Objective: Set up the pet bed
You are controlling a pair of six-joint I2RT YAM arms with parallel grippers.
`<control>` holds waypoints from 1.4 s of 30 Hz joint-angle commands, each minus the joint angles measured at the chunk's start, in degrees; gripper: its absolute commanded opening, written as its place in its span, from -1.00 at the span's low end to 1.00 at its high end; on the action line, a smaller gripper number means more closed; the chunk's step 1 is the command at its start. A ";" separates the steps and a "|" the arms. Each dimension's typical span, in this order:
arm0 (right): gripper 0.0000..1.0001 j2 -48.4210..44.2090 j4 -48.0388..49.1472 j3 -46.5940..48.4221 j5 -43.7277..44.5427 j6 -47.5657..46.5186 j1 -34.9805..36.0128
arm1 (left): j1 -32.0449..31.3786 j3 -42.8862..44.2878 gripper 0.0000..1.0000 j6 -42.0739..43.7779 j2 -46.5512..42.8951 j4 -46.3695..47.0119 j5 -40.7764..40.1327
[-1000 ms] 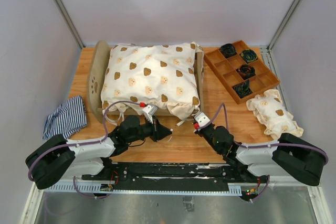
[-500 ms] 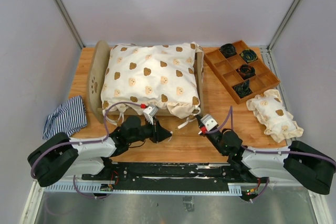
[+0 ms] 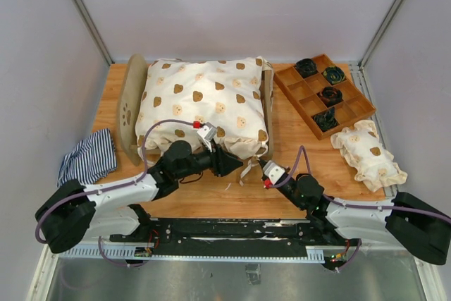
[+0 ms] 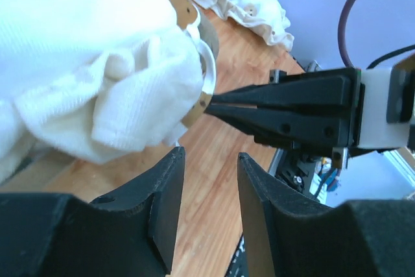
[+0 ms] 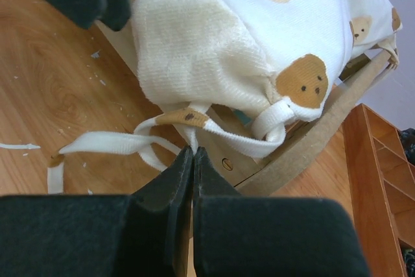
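Note:
The pet bed (image 3: 128,107) stands at the table's back left, its headboard with the paw cutout on the left. A cream bear-print cushion (image 3: 201,103) covers it, and the striped mattress is hidden. My right gripper (image 3: 258,164) is at the cushion's near right corner; in the right wrist view it (image 5: 193,150) is shut on a white tie ribbon (image 5: 214,128) hanging from the cushion (image 5: 259,17), in front of the plywood frame (image 5: 311,141). My left gripper (image 3: 238,163) is open and empty just left of it. In the left wrist view it (image 4: 211,160) faces the cushion corner (image 4: 130,76) and the right fingers (image 4: 259,105).
A brown compartment tray (image 3: 350,113) with dark rolled items stands at the back right. A small bear-print pillow (image 3: 368,151) lies near the right edge. A navy-and-white striped cloth (image 3: 88,156) lies at the left edge. Bare wood lies between the bed and the arm bases.
My left gripper has reached right and forward to the cushion's near right corner. My right gripper swung right, then came back left to the tie ribbons.

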 commanded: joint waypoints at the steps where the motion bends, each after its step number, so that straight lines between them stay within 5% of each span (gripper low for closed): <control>1: -0.99 -1.27 -0.93 -1.20 -4.05 -3.97 -0.75 | 0.33 3.61 -0.15 3.84 3.98 -1.19 -1.91; 11: -0.99 -1.16 -7.24 1.62 -6.90 -11.43 -0.76 | 0.34 10.75 -0.24 6.87 10.01 -1.10 -10.37; 19: -0.99 3.05 1.92 -0.27 4.80 -10.55 -0.76 | 0.33 14.35 -0.17 9.35 12.45 -3.33 -17.67; 34: -0.99 13.79 12.40 2.53 6.74 -17.74 -0.76 | 0.39 19.64 -0.20 9.92 16.41 -10.19 -22.11; 42: -0.99 17.65 14.56 4.39 3.83 -20.18 -0.75 | 0.41 19.16 -0.22 7.47 13.91 -10.50 -17.07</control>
